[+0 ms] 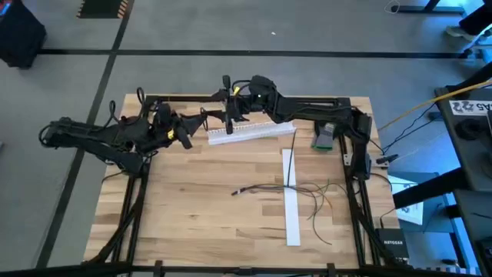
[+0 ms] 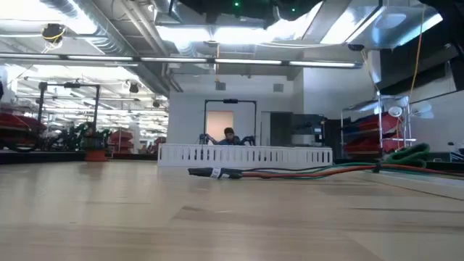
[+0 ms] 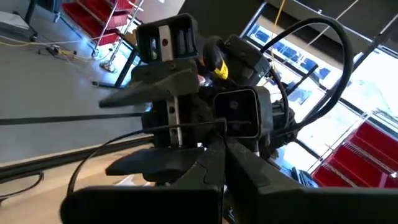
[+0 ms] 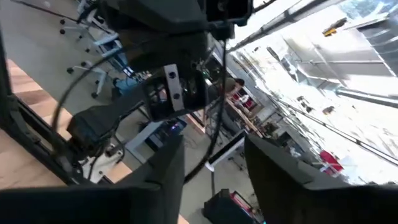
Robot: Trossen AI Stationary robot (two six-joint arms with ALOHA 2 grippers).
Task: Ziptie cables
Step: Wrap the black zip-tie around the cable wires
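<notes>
The cables [image 1: 307,198] lie loose on the table's near right part, thin greenish, reddish and dark wires [image 2: 304,172] with a dark end [image 2: 210,172]. Both arms meet above the table's far edge. My left gripper [image 1: 201,121] [image 3: 222,140] is shut on a thin black strip [image 3: 180,128]. My right gripper [image 1: 228,117] [image 4: 214,168] faces it, open. Its fingers stand on either side of the strip [image 4: 212,140], and I cannot tell whether they touch it. My left gripper pinches the thin black strip near one end [image 3: 211,126] between its two fingertips. From there the strip runs level toward my right gripper, then bows down slack [image 3: 93,165]. It hangs clear of the table.
A white slotted rail [image 1: 250,132] lies along the far edge, under the grippers. A flat white strip [image 1: 290,204] lies under the cables. A green object [image 1: 324,137] sits at the far right. Black frame rails border the table. A person [image 2: 229,135] shows far behind.
</notes>
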